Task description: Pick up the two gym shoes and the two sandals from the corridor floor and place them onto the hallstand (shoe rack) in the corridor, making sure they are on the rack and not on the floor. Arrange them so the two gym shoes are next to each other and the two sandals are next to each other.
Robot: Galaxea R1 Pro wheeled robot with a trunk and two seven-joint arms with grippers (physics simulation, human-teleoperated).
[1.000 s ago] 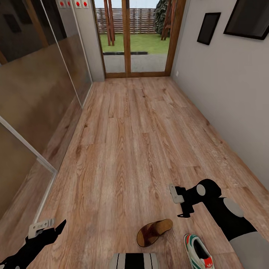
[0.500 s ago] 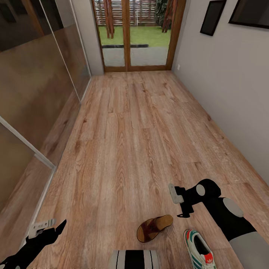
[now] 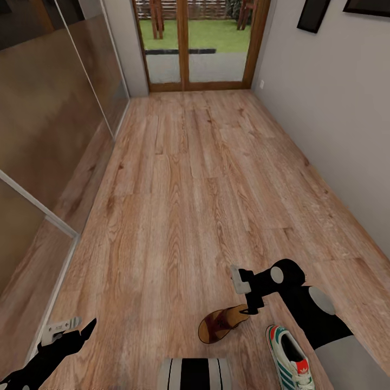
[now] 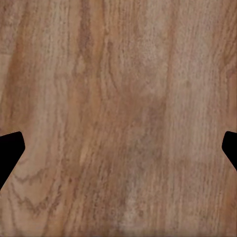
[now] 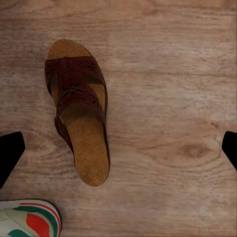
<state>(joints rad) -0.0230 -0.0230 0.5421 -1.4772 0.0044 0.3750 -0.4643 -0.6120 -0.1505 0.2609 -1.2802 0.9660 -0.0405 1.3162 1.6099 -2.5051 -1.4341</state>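
Observation:
One dark reddish-brown sandal [image 3: 219,326] with a tan footbed lies on the wood-plank corridor floor [image 3: 184,206], close to my base. One white gym shoe [image 3: 290,364] with green stripes and a red heel lies just right of it. My right gripper [image 3: 252,306] hangs open over the sandal's right end, apart from it. In the right wrist view the sandal [image 5: 79,108] lies to one side of the open right gripper [image 5: 118,150], with the gym shoe's end [image 5: 29,219] at a corner. My left gripper [image 3: 81,331] is open over bare floor [image 4: 118,98]. The hallstand is out of view.
Glossy sliding panels [image 3: 49,108] line the corridor's left side and a grey wall [image 3: 346,124] with dark picture frames runs along the right. Wood-framed glass doors [image 3: 187,49] close the far end. My trunk [image 3: 195,374] shows at the bottom edge.
The head camera has tilted down, shifting the whole view. My right gripper has moved left and now hangs over the sandal's end. The left arm holds its place.

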